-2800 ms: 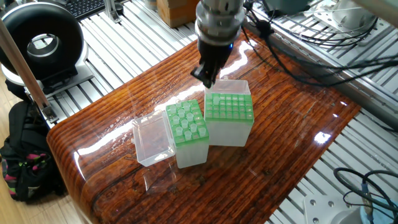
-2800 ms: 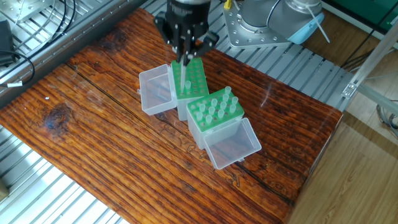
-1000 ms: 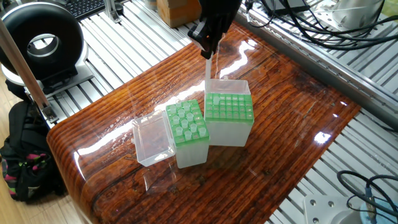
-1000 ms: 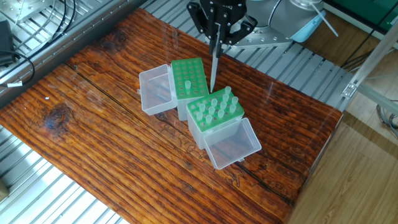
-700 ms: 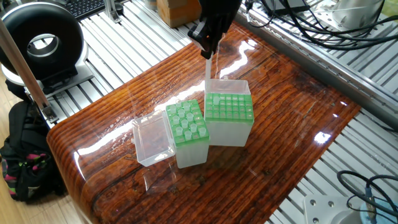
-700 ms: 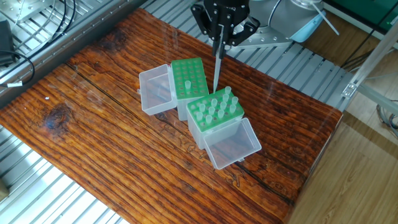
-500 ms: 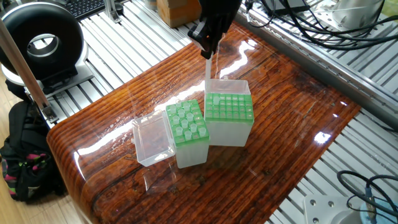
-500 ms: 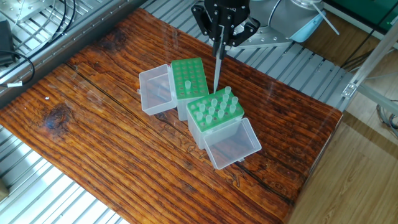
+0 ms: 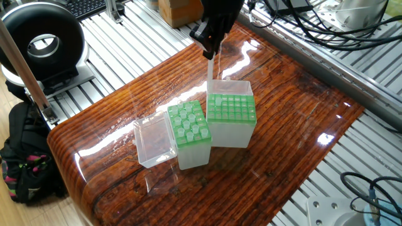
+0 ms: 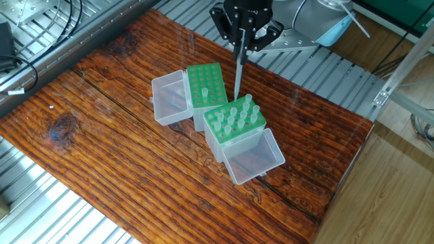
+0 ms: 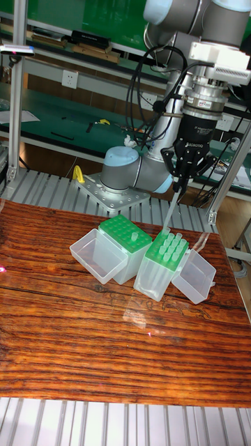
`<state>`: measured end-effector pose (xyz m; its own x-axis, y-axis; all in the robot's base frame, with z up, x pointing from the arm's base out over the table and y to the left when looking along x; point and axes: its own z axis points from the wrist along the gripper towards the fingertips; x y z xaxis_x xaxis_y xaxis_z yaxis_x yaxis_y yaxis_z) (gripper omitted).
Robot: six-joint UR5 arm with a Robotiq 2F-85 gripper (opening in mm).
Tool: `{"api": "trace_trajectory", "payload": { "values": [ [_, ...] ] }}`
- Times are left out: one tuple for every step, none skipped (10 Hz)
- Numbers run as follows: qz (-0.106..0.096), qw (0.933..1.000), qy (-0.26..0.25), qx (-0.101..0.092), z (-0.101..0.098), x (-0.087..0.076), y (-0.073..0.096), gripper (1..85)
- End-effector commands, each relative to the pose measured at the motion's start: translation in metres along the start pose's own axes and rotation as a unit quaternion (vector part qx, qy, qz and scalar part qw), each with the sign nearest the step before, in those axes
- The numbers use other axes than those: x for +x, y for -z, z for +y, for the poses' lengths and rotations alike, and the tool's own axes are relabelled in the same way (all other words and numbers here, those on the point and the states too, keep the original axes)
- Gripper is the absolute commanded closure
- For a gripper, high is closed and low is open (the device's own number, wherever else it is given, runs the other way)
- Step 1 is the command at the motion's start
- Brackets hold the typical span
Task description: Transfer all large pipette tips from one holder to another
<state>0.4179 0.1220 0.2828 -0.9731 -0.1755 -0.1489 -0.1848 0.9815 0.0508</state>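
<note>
Claw (image 10: 239,42) pinching one pipette tip (image 10: 237,78) in the air above the racks.
On the wooden desk (image 10: 102,156), the near green rack (image 10: 234,120) carries the standing tips; the second rack (image 10: 206,87) sits at its 10 o'clock; the held tip hangs point-down, clear of both.

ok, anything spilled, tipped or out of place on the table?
Nothing stands out. Both green racks stand upright with lids open, no loose tips on the table. The end effector holds one pipette tip in the air above the racks.
</note>
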Motion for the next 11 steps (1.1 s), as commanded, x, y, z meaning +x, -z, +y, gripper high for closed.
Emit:
{"api": "trace_trajectory", "payload": {
  "values": [
    [0.003,0.9994,-0.008,-0.034,0.017,0.005,0.003,74.7],
    [-0.006,0.9991,-0.022,-0.037,0.018,0.002,0.004,75.0],
    [-0.009,0.9989,-0.03,-0.036,0.018,0.001,0.005,75.7],
    [-0.007,0.999,-0.033,-0.03,0.015,0.003,0.005,76.3],
    [-0.004,0.9992,-0.032,-0.022,0.008,0.007,0.004,77.0],
    [-0.009,0.9994,-0.023,-0.023,0.002,0.008,0.002,77.0],
    [-0.017,0.9994,-0.018,-0.022,-0.002,0.004,0.001,77.0],
    [-0.026,0.9992,-0.022,-0.021,-0.003,-0.001,0.001,76.3],
    [-0.032,0.999,-0.025,-0.02,-0.002,-0.004,0.002,76.3],
    [-0.042,0.9987,-0.026,-0.015,-0.004,-0.01,0.003,76.0],
    [-0.042,0.9988,-0.025,-0.007,-0.009,-0.011,0.002,76.0]
  ]
}}
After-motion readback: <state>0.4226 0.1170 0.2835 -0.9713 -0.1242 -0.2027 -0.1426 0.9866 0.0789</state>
